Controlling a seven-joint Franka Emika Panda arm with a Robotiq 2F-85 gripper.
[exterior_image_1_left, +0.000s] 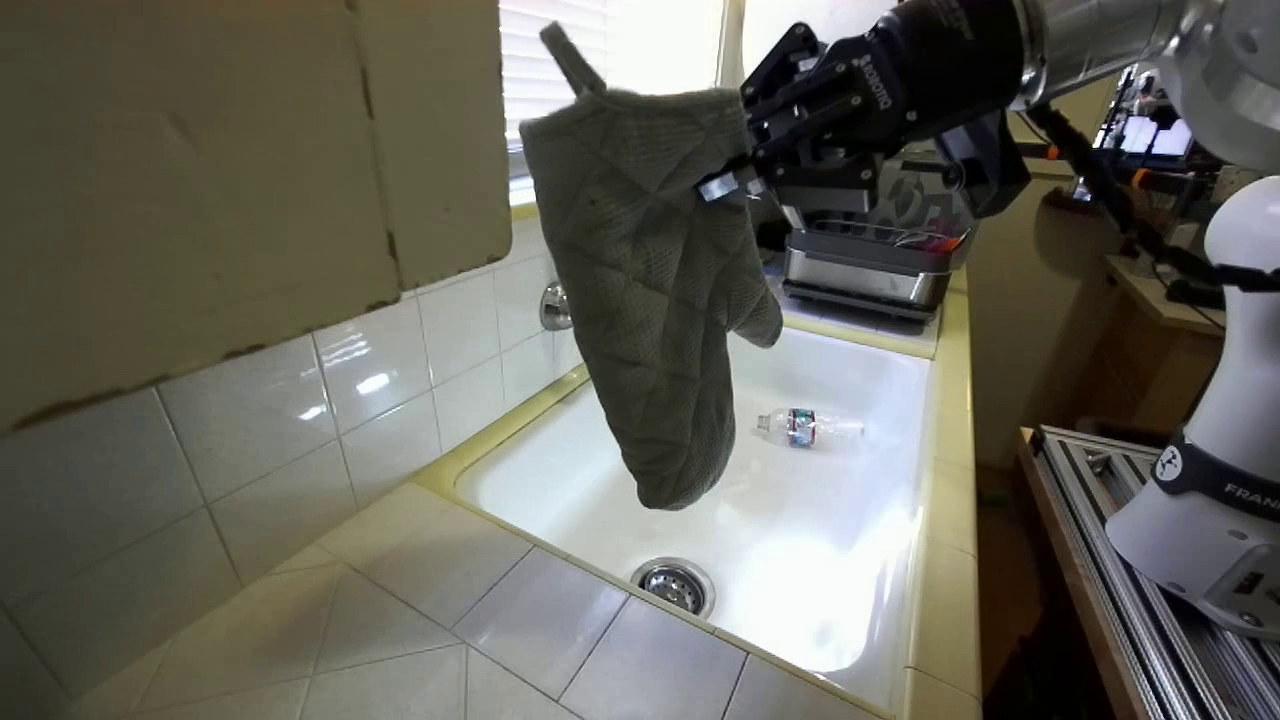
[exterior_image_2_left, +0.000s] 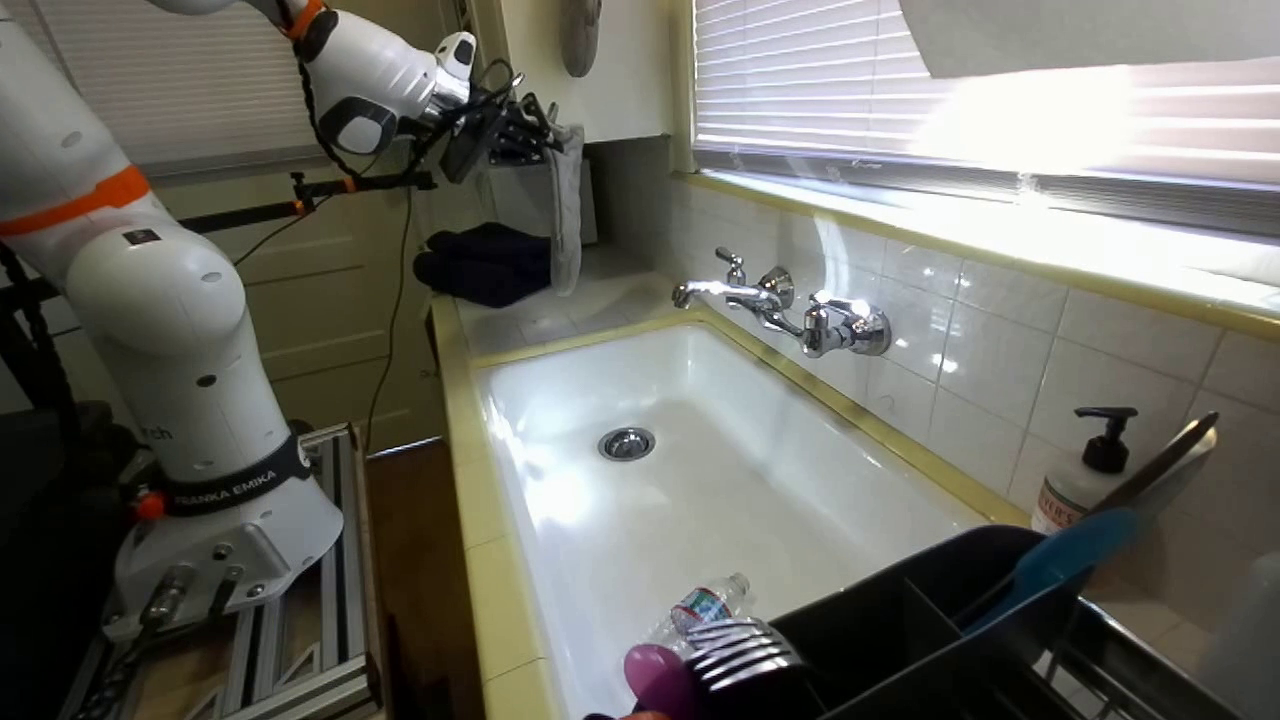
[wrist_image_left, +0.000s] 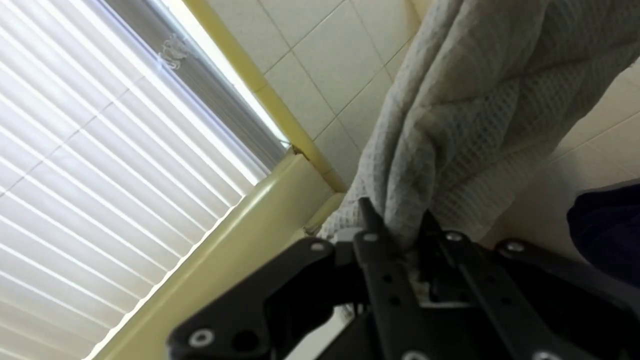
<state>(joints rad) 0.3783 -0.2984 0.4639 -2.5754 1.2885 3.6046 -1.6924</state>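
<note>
Presently, the end effector (wrist_image_left: 400, 227) is closed on a grey oven mitt (exterior_image_1_left: 655, 290), gripping it near the cuff; the wrist view shows the fabric pinched and creased between the jaws at lower centre of the frame. From where I stand, the mitt appears to hang freely, closed end down; in both exterior views it occupies the upper middle of the frame; no support is seen beneath it, though clearance above the tiled surface (exterior_image_2_left: 620, 270) cannot be confirmed.

Status, by my judgement: grasp, complete; lift, complete; setting down, not yet performed; release, not yet performed.

Adjacent items: a dark cloth item (exterior_image_2_left: 485, 262) rests on the surface at upper left of centre in an exterior view; the mitt overlaps its right edge there, and contact between them cannot be determined; a clear plastic bottle (exterior_image_1_left: 805, 428) lies on its side in the white sink (exterior_image_2_left: 720, 480), right of centre in an exterior view, well apart from the mitt; both items are outside the grip; neither shows any sign of handling.
</note>
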